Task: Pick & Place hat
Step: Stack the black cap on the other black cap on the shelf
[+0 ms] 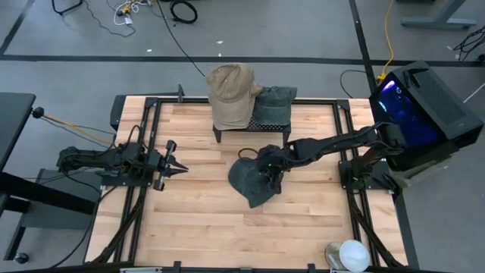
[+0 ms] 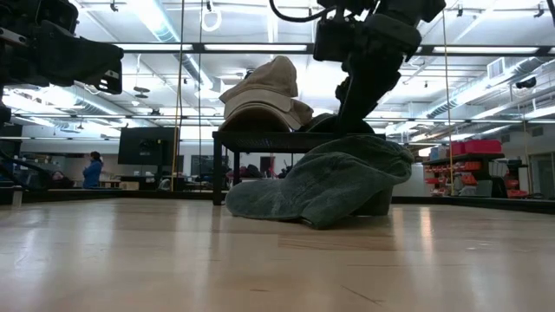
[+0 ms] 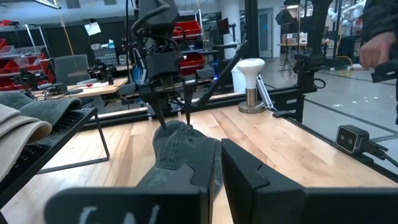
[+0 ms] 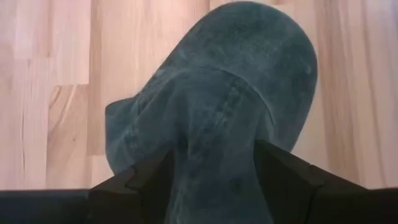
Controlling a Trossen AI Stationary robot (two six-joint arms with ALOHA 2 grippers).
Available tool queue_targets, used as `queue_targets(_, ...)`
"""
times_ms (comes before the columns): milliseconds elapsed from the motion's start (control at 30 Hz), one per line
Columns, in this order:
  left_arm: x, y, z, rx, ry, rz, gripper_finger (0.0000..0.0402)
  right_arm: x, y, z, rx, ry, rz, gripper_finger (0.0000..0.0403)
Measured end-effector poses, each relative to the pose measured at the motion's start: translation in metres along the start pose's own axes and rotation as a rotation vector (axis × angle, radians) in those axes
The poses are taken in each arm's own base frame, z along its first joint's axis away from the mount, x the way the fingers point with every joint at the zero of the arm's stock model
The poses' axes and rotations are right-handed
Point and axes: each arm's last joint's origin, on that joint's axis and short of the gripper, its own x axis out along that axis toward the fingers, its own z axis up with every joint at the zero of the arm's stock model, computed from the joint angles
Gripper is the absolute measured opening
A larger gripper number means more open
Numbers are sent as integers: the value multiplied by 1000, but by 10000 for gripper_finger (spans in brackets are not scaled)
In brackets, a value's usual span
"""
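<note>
A dark grey-blue hat point(image 1: 252, 184) lies on the wooden table near its middle; it also shows in the low view point(image 2: 329, 186) and the right wrist view point(image 4: 236, 99). My right gripper point(image 1: 270, 172) stands over its crown, fingers pointing down, part open. My left gripper point(image 1: 174, 163) is shut and empty, at the table's left side, pointing toward the hat; its two fingers show in the left wrist view point(image 3: 217, 171). My right gripper has a raised fold of the hat's crown point(image 4: 214, 155) between its two fingers point(image 4: 292, 180), which come from above and point down. The left wrist view shows both fingertips point(image 3: 186, 118) apart at the top of the hat. The hat's brim and lower edge point(image 2: 260, 208) rest on the table.
A black rack point(image 1: 254, 127) at the table's far middle carries a tan hat point(image 1: 231, 91) and a dark grey hat point(image 1: 275, 102). A white lamp-like object point(image 1: 350, 254) stands at the near right corner. A person's hand point(image 3: 373, 50) shows beyond the table.
</note>
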Motion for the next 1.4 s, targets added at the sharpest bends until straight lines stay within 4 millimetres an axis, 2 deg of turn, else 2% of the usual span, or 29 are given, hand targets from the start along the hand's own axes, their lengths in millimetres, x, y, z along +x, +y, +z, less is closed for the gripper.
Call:
queue_targets(433, 0, 0, 0, 0, 0, 0, 34, 3, 5, -8, -25, 49, -13, 219)
queue_targets(667, 0, 0, 0, 0, 0, 0, 34, 20, 12, -12, -44, 98, -10, 219)
queue_targets(967, 0, 0, 0, 0, 1, 0, 34, 24, 12, -12, -37, 102, -59, 216)
queue_targets(1100, 0, 0, 0, 0, 1, 0, 34, 23, 11, -12, -36, 100, -63, 191)
queue_targets(1400, 0, 0, 0, 0, 1, 0, 34, 14, 13, -2, -42, 66, -57, 102)
